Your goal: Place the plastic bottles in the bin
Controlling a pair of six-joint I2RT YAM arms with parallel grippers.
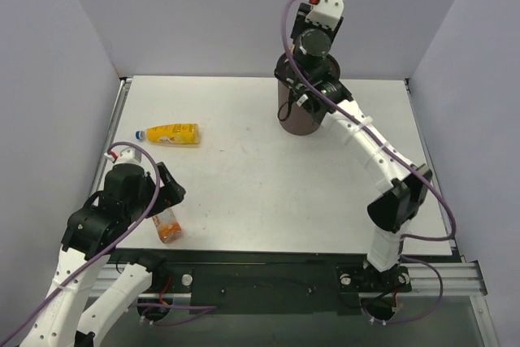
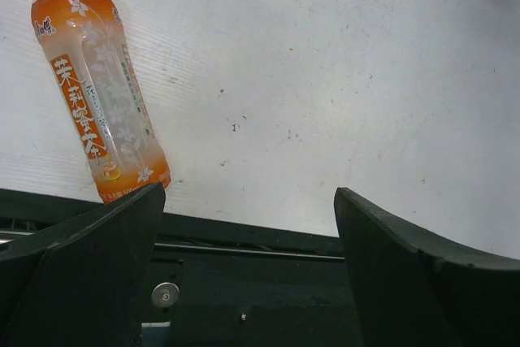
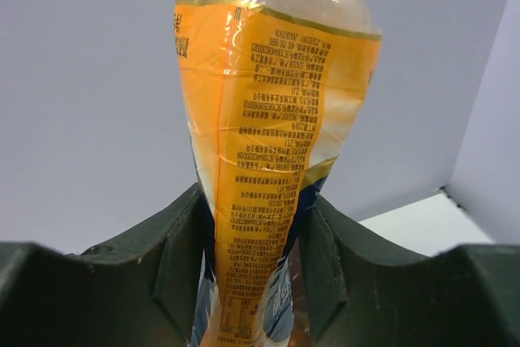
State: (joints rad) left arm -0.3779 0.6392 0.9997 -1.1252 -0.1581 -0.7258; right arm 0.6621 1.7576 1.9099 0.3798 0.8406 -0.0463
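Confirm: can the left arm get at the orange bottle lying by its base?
Probably yes. The left fingers hang open well above the orange bottle, which lies flat on the table with nothing between them.

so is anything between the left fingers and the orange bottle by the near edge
Nothing visible. The left gripper is open, and the orange bottle lies on the table well below its fingers, outside the gap.

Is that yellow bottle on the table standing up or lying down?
Lying down: the yellow bottle rests on its side on the table, with neither arm touching it.
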